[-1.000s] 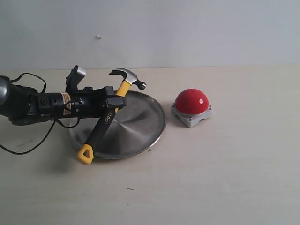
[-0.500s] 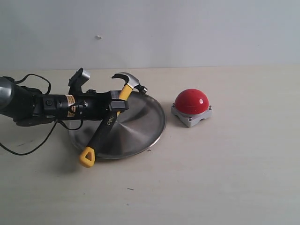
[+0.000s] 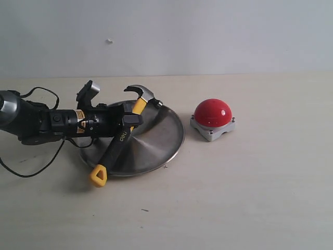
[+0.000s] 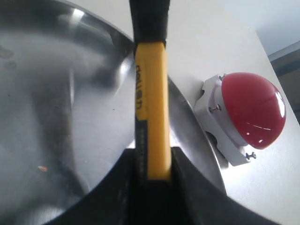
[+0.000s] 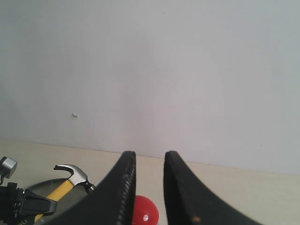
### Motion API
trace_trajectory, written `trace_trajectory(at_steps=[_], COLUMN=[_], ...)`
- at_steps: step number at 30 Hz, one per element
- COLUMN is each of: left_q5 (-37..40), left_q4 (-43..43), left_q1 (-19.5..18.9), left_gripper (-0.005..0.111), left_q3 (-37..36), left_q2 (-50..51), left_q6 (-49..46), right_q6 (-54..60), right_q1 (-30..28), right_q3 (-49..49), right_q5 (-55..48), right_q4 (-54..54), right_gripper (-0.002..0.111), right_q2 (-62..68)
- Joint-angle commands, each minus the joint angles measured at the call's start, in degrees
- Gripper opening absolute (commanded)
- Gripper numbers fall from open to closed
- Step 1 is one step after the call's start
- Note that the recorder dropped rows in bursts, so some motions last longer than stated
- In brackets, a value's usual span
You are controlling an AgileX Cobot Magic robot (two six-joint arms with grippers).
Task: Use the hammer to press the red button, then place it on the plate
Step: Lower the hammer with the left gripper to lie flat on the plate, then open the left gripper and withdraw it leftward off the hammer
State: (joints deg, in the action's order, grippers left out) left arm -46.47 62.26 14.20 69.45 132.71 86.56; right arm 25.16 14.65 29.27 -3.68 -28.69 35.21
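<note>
The hammer point(image 3: 120, 139) lies slanted across the left side of the plate point(image 3: 156, 140). Its dark head point(image 3: 141, 92) is near the plate's far rim and its yellow looped end point(image 3: 98, 176) reaches past the near rim. My left gripper point(image 3: 130, 119) comes in from the left and is shut on the handle. In the left wrist view the yellow handle point(image 4: 151, 117) runs out from between the jaws point(image 4: 152, 164) over the plate point(image 4: 56, 117). The red button point(image 3: 212, 112) sits on its grey base right of the plate, untouched. My right gripper point(image 5: 149, 154) is open, empty, raised well above the table.
A black cable point(image 3: 31, 166) trails on the table under the left arm. A pale wall point(image 3: 208, 36) closes off the back of the table. The right wrist view shows the hammer point(image 5: 70, 180) and the red button point(image 5: 144, 213) from afar, low in the picture.
The left gripper has lowered the hammer toward the plate, and the head has dropped closer to the far rim. The button and plate have not moved.
</note>
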Motion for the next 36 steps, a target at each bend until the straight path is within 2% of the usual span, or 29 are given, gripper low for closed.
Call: trace_trajectory(at_steps=[1,9,12,16,18,27,36], left_q5=[-2.1,-2.3,-2.5,-2.5,-2.5,-6.3,-6.5], left_q4=[-1.5,-1.4,-1.4,-1.5,-1.6,-1.2,1.5], left_q1=[0.0,0.0,0.0,0.0,0.0,-0.5,-0.6], left_gripper=[0.0,0.003,0.017,0.042,0.047,0.047,0.047], left_q3=[0.5,0.7,0.7,0.7,0.7,0.7,0.7], left_q2=[0.0,0.0,0.0,0.0,0.0,-0.3,-3.1], left_q6=[-0.9,-0.8,-0.6,-0.6,-0.6,1.6,2.2], right_q6=[0.2,0.2,0.2,0.2,0.2,0.2,0.2], right_q1=[0.0,0.0,0.0,0.0,0.0,0.0,0.0], right_q3=[-0.3,-0.3,-0.3,-0.3,-0.3,-0.3,-0.3], right_q5=[0.3,0.3,0.3,0.3,0.3,0.3,0.3], right_q4=[0.1,0.1,0.1,0.1,0.1,0.1,0.1], right_gripper=[0.022,0.022,0.022,0.022,0.022,0.022,0.022], right_q2=[-0.2,-0.2,-0.2,-0.2,-0.2,-0.2,-0.2])
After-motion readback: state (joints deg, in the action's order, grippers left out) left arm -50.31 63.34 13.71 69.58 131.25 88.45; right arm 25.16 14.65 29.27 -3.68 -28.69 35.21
